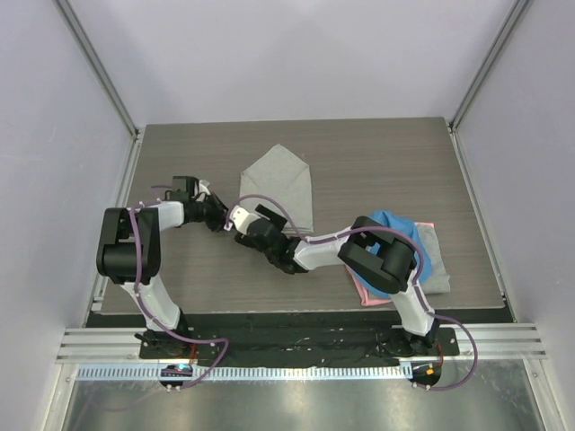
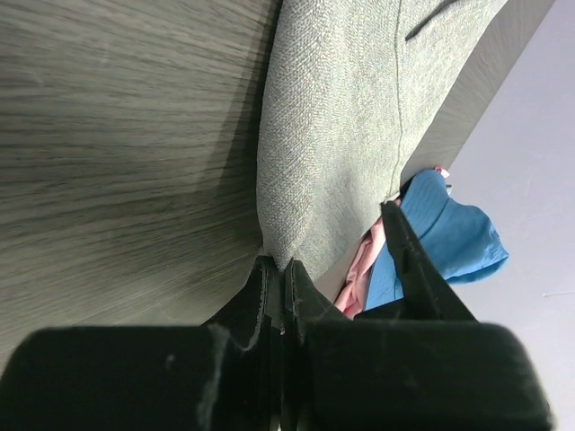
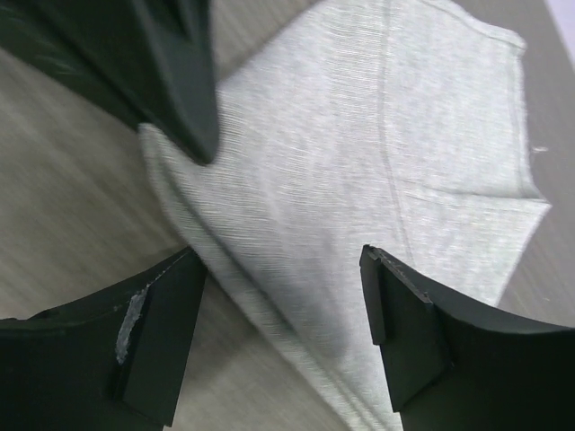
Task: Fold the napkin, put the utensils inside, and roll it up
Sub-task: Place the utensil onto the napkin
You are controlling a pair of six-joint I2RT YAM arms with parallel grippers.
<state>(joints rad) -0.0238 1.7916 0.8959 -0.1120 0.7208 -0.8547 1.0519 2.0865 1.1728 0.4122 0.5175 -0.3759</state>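
item: napkin, light grey, thin weave, lying flat on the dark wood-grain table at its middle toward the far edge, folded over so that a stitched hem crosses its top face and one point faces the back wall; its near left corner reaches toward the two grippers. item: left gripper, low over the table just left of the napkin, jaws pressed together with that near corner of the napkin pinched between them (in the left wrist view the cloth runs straight into the grip). item: right gripper, close beside the left one, touching it or not cannot be told from the top view; its fingers stand wide apart and hold nothing, straddling the folded near edge of the napkin that lies below them; one dark finger of the left gripper shows at the upper left of the right wrist view, its tip at the napkin corner. item: blue cloth, bunched at the right side of the table, partly hidden by the right arm's elbow. item: pink cloth, its edge showing beneath the blue cloth toward the near edge of the table. item: second grey cloth, beside and partly under the blue cloth, well apart from the napkin
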